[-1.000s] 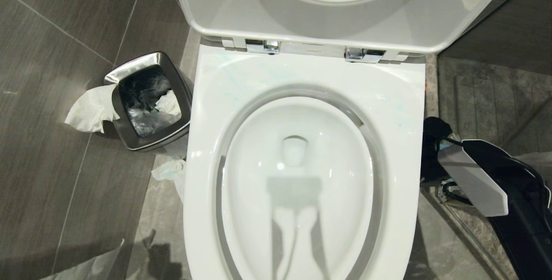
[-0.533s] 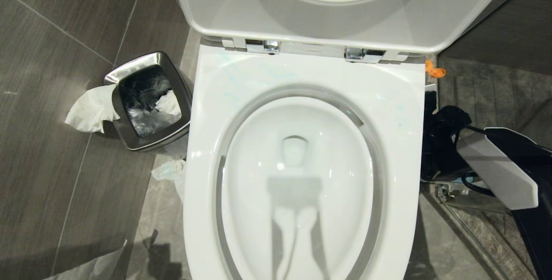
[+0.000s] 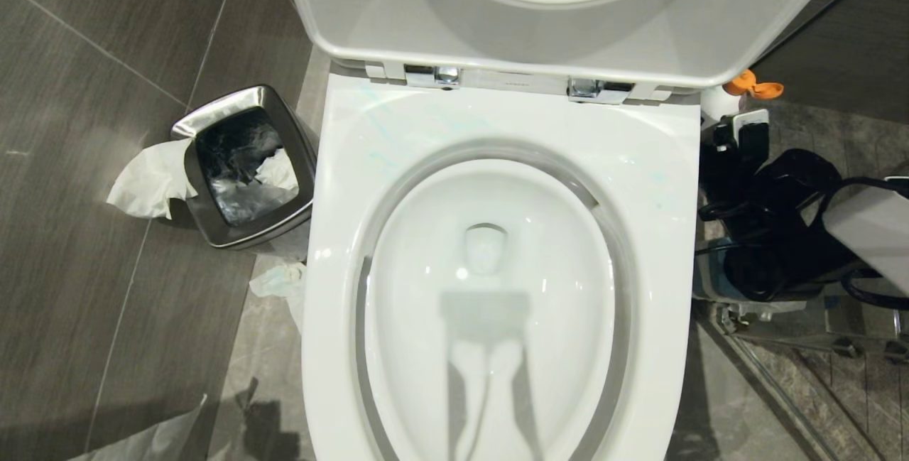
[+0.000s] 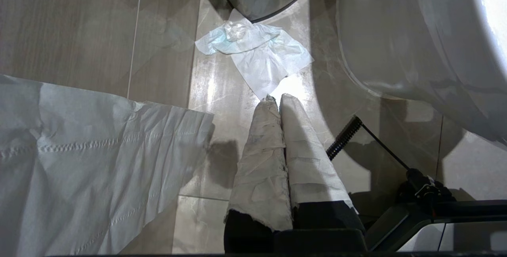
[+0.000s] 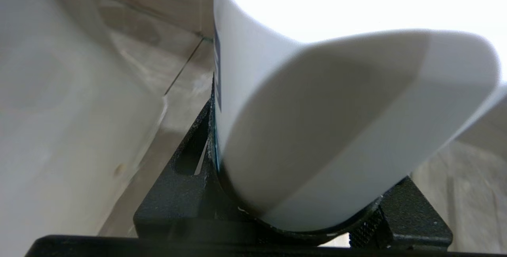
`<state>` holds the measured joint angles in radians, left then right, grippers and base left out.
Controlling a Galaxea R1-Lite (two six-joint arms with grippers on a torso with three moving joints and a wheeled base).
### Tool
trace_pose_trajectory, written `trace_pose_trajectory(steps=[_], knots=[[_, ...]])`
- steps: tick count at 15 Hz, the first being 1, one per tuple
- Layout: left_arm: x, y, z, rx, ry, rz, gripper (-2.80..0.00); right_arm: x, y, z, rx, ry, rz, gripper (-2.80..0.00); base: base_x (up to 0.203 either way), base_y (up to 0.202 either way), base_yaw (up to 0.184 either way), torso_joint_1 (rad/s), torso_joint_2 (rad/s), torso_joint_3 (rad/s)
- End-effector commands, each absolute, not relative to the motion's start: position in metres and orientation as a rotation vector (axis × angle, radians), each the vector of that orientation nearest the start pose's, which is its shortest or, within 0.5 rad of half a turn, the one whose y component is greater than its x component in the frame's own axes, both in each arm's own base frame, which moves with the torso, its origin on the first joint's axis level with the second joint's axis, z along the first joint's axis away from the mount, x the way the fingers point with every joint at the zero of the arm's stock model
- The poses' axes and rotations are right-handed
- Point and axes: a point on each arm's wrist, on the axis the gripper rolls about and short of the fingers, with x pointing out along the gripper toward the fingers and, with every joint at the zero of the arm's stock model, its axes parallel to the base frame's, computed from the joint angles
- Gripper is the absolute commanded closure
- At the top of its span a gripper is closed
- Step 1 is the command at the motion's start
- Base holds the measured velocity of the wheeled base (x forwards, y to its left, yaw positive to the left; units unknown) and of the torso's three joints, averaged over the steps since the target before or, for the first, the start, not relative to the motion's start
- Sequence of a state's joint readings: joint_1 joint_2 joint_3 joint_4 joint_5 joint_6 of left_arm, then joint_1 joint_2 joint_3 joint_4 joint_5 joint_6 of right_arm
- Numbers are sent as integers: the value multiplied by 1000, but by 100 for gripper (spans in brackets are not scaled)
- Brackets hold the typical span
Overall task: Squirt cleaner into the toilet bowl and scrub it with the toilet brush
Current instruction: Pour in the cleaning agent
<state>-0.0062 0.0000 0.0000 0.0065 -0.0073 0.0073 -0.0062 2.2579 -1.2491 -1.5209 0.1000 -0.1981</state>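
Porcelain first, from the head view: toilet bowl (image 3: pixel 490 347) glossy white, hard and fixed, nothing to lift, lid (image 3: pixel 568 28) tipped up behind. Faint turquoise streaks of cleaner (image 3: pixel 376 152) on the rim, back left. Just beside the bowl's right edge, right claw (image 3: pixel 738 138) carrying a white bottle (image 3: pixel 716 102) with an orange cap (image 3: pixel 753 84). Steel bin (image 3: pixel 245 166) on the floor at left. No toilet brush to be seen. Tiny mark on the hinge plate (image 3: pixel 511 82), too small to read.

Left wrist view: left claw (image 4: pixel 277 98) clenched on nothing, wrapped fingers (image 4: pixel 261 150) pressed together, hanging over floor tiles near a crumpled tissue (image 4: pixel 253 47) and a paper sheet (image 4: pixel 91 150).

Right wrist view: bottle (image 5: pixel 317 130) filling the frame, clamped between black jaws around its smooth rounded body. Probably light, squeezable plastic with a slick wall; likely to slip or buckle under a hard pinch. Best held mid-body, nozzle left free. Dark blue strip of print (image 5: pixel 216 63) along one edge, unreadable; no brand legible.
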Motion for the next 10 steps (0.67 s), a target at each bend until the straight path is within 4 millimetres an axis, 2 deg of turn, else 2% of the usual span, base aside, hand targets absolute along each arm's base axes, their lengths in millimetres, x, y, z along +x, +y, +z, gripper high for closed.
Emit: trace_pose_trajectory(steps=[1,7,10], knots=[[-23,0,74,8,8,-14,0,408,0,203,-224,-555,37,0,0,0,0,0,0,0],[-23,0,74,8,8,-13,0,338,-1,243,-212,-580,24,0,0,0,0,0,0,0],[-23,0,74,8,8,-14,0,299,-2,252,-198,-576,-17,0,0,0,0,0,0,0]])
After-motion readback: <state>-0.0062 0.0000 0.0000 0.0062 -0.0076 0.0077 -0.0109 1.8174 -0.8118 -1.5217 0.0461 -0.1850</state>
